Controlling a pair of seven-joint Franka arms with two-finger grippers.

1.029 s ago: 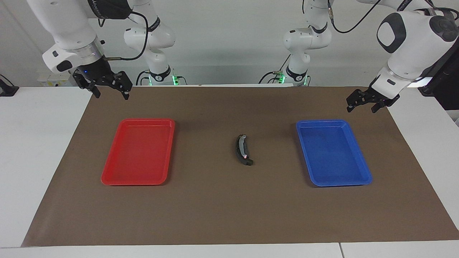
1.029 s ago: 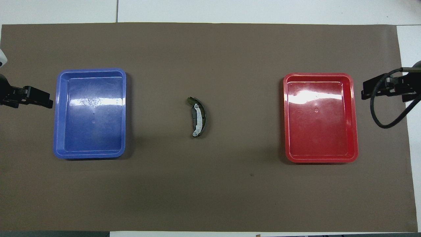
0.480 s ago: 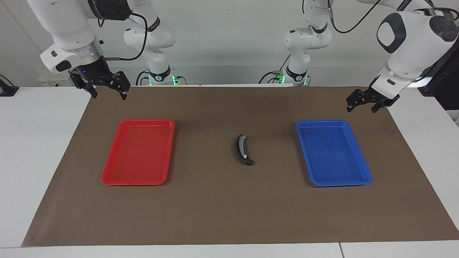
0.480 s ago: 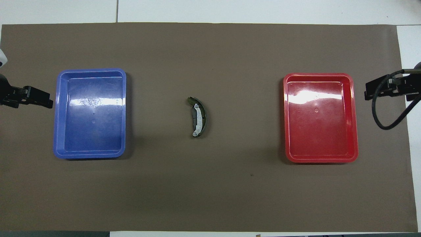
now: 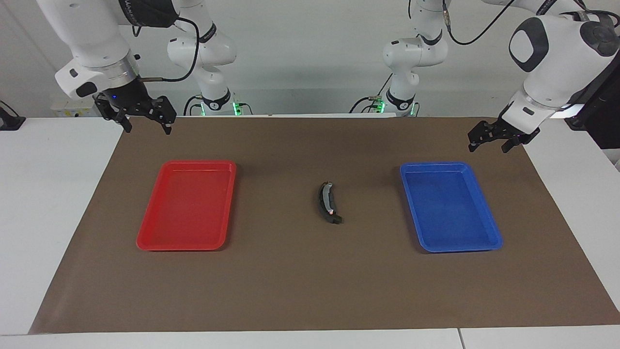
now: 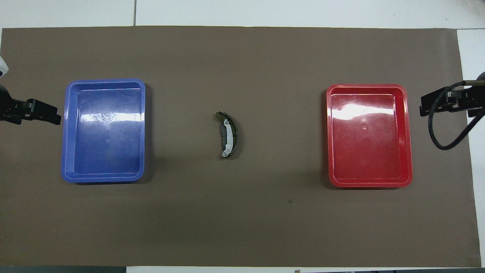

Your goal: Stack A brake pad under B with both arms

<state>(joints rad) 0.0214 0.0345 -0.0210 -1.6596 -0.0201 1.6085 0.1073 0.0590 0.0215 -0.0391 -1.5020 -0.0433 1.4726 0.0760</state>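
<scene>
Places are being read as on a clock face laid over the overhead view, with 12 o'clock pointing away from the robots.

B, the long black crescent with a silvery strip, is lying at the centre of the brown mat that is covering the table. Its curve is bulging toward 3 o'clock. A brake pad is mostly hidden. Only a small dark corner, apparently belonging to it, is peeking out at B's 12 o'clock tip, which suggests that it is lying beneath B, as the task requires. How squarely the two are overlapping cannot be told.

The blue tray is sitting at 9 o'clock from the stack and the red tray at 3 o'clock, each well apart from it and holding nothing.

The left hand is hanging over the mat's edge at 9 o'clock from the blue tray, fingers spread and gripping nothing. The right hand is hanging over the mat's edge at 3 o'clock from the red tray, likewise spread and gripping nothing. Both arms are waiting far from the stack, probably so that nothing is disturbing the finished pile.
</scene>
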